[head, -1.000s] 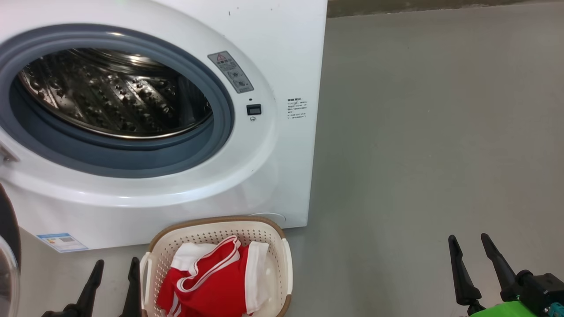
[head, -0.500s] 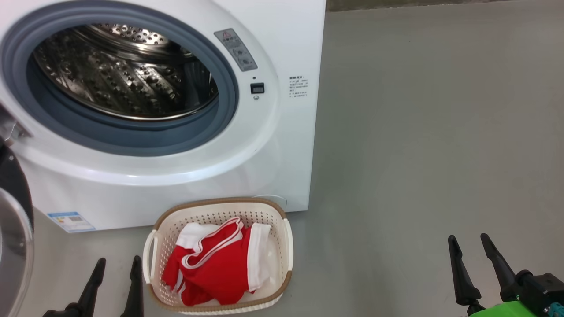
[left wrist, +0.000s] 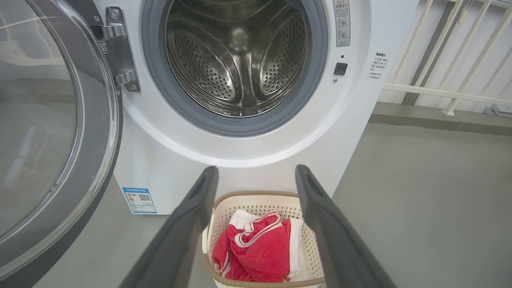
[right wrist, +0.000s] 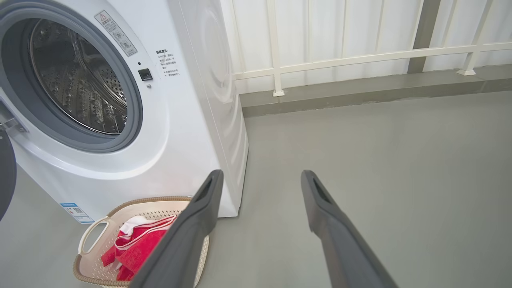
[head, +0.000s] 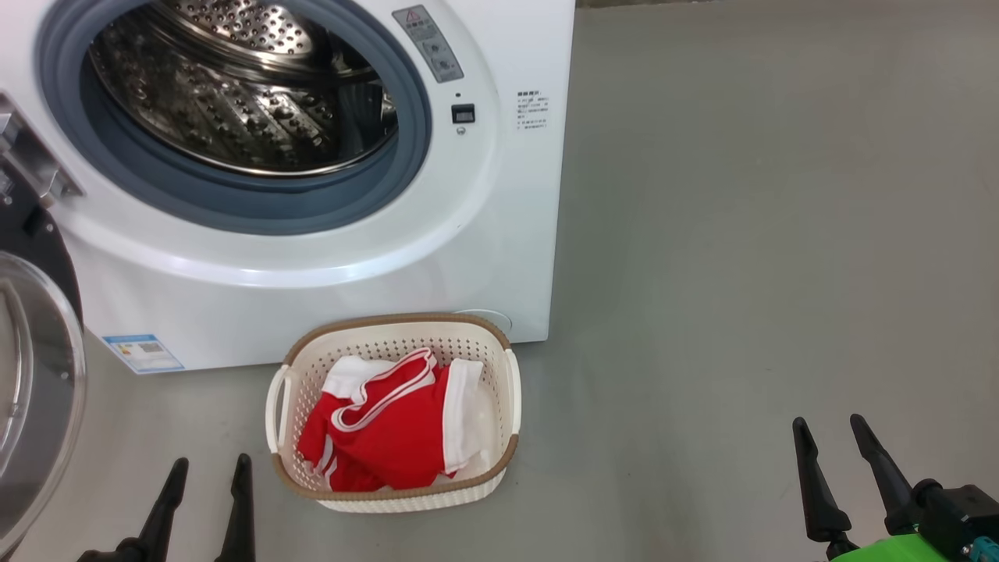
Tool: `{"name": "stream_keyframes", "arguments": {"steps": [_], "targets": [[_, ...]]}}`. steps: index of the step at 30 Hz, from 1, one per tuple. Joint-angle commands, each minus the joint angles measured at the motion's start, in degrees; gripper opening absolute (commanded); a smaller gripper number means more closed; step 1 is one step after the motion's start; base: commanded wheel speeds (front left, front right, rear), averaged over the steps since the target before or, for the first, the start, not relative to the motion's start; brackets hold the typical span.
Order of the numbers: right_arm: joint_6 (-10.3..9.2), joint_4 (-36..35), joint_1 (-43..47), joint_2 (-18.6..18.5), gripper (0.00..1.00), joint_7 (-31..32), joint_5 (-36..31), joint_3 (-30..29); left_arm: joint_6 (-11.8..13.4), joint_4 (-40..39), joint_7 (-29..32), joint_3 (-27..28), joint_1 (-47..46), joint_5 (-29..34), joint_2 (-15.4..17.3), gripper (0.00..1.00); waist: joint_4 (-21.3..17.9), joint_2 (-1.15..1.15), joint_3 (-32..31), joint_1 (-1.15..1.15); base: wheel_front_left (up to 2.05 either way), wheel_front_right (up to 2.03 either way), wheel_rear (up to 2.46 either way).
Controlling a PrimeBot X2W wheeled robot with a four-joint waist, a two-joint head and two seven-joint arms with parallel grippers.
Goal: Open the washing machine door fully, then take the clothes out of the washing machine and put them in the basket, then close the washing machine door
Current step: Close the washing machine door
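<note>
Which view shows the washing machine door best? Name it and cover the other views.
Left wrist view: the washing machine door stands open, glass window, dark rim and hinge visible. Head view catches part at its left edge; right wrist view, a dark sliver of rim.

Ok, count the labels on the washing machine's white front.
3: a grey warning sticker beside the opening's upper right, black printed text further right, a blue label at the lower left. Others may be hidden.

Soft, even daylight fills all 3 views, and everything is sharp. Bright glints speckle the steel drum [head: 234, 101]; pale reflections veil the door [left wrist: 48, 132]. Shadows on the floor [head: 741, 234] are faint. Both wrist views bow straight lines near their edges.
</note>
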Motion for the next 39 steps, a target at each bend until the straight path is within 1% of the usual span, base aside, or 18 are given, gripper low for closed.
{"name": "stream_keyframes", "arguments": {"steps": [1,15,20,25,33,36,39], "targets": [[0.43,-1.36,-0.42,-0.54,1.0,-0.37,0.34,1.38,-0.32,-1.71,-0.69,1.73,-0.38,0.12,0.82,1.0,0.02,0.0,0.01,0.0,-0.31,0.31,0.0],[0.43,-1.36,-0.23,-0.45,1.0,-0.37,0.22,1.15,-0.32,-1.86,-0.69,1.44,-0.75,-0.12,0.66,1.0,0.45,0.0,-0.24,0.0,-0.01,0.01,0.0],[0.43,-1.24,0.13,-0.44,1.0,-0.37,0.12,1.11,-0.32,-1.61,-0.69,1.55,-0.53,-0.47,-0.29,1.0,2.28,0.0,-0.58,0.0,0.0,0.0,0.0],[0.43,-0.92,-0.06,-0.9,1.0,-0.37,0.13,2.1,-0.32,-1.03,-0.69,2.37,-0.5,-0.8,-1.31,1.0,5.69,0.0,-0.8,0.0,0.0,0.0,0.0],[0.43,-0.32,0.03,-1.83,1.0,-0.37,0.54,3.48,-0.32,-0.18,-0.69,4.61,0.88,-1.23,-2.1,1.0,13.08,0.0,-2.02,0.0,0.0,0.0,0.0],[0.43,-0.28,-0.02,-2.18,1.0,-0.37,0.64,4.05,-0.3,0.05,-0.69,4.23,1.14,-2.64,-2.14,1.0,16.12,0.0,-2.26,0.0,0.0,0.0,0.0],[0.43,-0.03,-0.22,-2.41,1.0,-0.37,0.74,4.52,0.36,0.01,-0.69,3.26,1.66,-3.76,-2.15,1.0,19.09,0.0,-2.61,0.0,0.0,0.0,0.0]]}}
